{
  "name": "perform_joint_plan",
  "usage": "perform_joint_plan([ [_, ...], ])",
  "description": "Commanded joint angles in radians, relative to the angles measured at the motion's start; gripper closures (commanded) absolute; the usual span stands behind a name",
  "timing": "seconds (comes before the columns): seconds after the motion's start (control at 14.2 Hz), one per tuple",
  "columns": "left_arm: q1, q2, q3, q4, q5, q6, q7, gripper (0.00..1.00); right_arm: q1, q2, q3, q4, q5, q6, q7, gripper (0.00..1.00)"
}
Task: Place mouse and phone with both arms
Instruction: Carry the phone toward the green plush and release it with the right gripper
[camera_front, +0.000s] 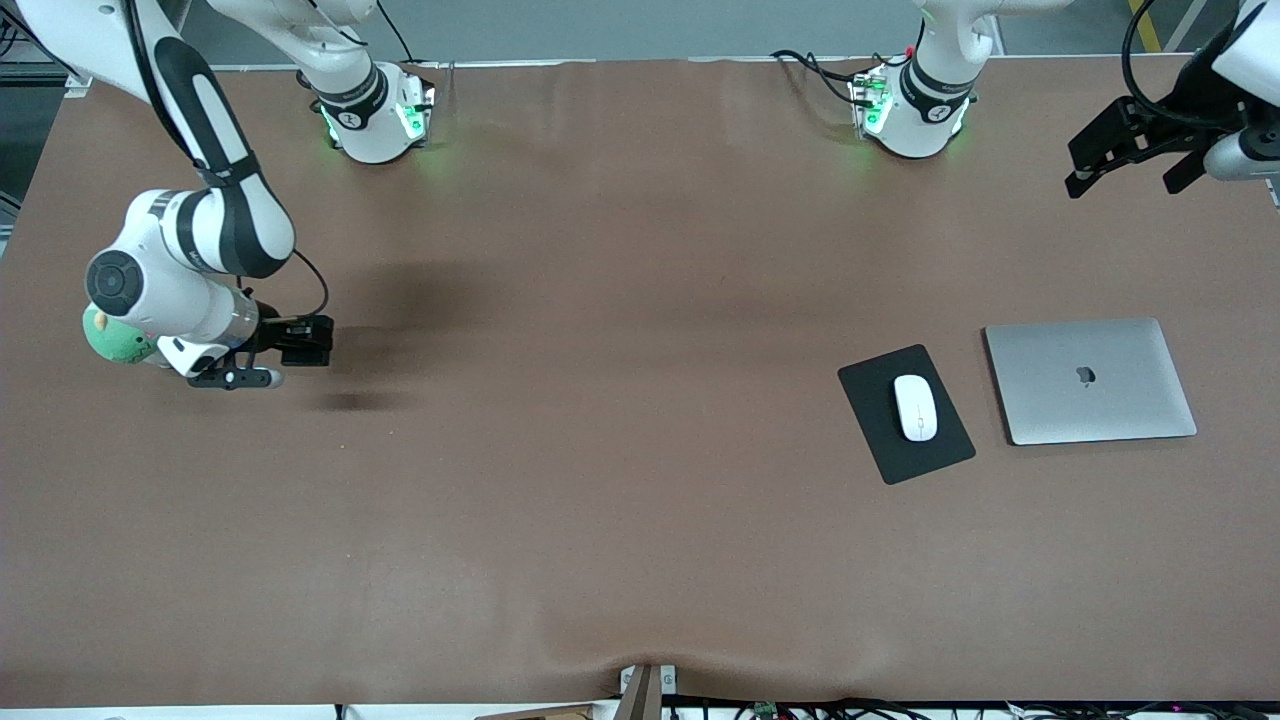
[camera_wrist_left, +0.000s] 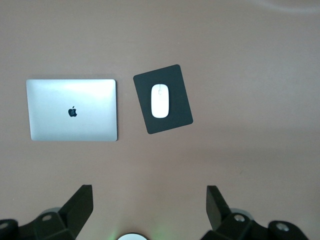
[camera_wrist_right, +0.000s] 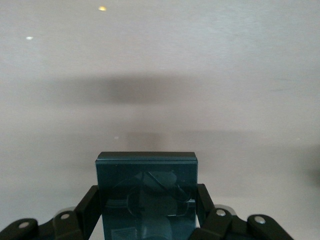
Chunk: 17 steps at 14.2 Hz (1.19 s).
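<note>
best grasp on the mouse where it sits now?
Come straight down on the mouse and pinch its two long sides near the middle. It lies flat on the black pad, long axis roughly front-to-back, so the narrow width likely fits the open left gripper. The glossy shell may slip.

A brown surface (camera_front: 600, 500) fills nearly the whole frame, lightly rippled along its lower edge. Grey floor shows in a strip at top centre, cables along the bottom right.
</note>
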Motion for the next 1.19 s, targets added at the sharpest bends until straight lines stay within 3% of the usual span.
perform_joint_plan([
  [0.0,0.007,-0.050,0.034,-0.051,-0.017,-0.005,0.027,0.00,-0.047,-0.025,0.019,-0.054,-0.042,0.051,-0.029,1.00],
  [0.35,0.010,-0.033,0.037,-0.045,-0.016,0.003,0.023,0.00,-0.088,0.050,0.019,-0.098,-0.074,0.192,-0.031,1.00],
  [1.12,0.047,-0.040,0.038,-0.039,-0.017,0.007,0.026,0.00,-0.113,0.116,0.019,-0.098,-0.111,0.229,-0.031,1.00],
])
